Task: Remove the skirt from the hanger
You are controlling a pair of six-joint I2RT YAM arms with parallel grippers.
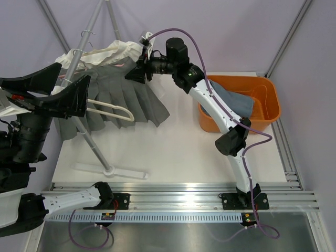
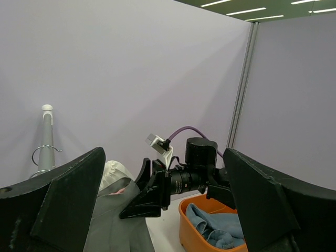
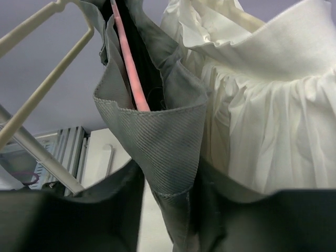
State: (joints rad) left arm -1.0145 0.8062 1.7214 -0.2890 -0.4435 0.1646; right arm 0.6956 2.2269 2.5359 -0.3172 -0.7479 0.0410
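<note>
The grey pleated skirt [image 1: 131, 100] hangs on the rack at the back left, its waistband on a pink hanger [image 3: 131, 68]. My right gripper [image 1: 136, 71] reaches to the waistband's right end and is closing on the grey waistband [image 3: 157, 142], which runs down between its fingers [image 3: 168, 205]. My left gripper [image 1: 73, 80] is raised at the far left, wide open and empty, apart from the skirt. In the left wrist view the left gripper [image 2: 163, 157] frames the right gripper and the skirt's edge [image 2: 113, 220].
A white garment [image 1: 113, 51] hangs behind the skirt, close to the right fingers [image 3: 262, 105]. A cream hanger bar [image 1: 113, 109] crosses the skirt's front. The rack pole [image 1: 92, 26] and its foot [image 1: 113, 170] stand at the left. An orange bin [image 1: 268, 100] holds blue cloth [image 1: 236, 100].
</note>
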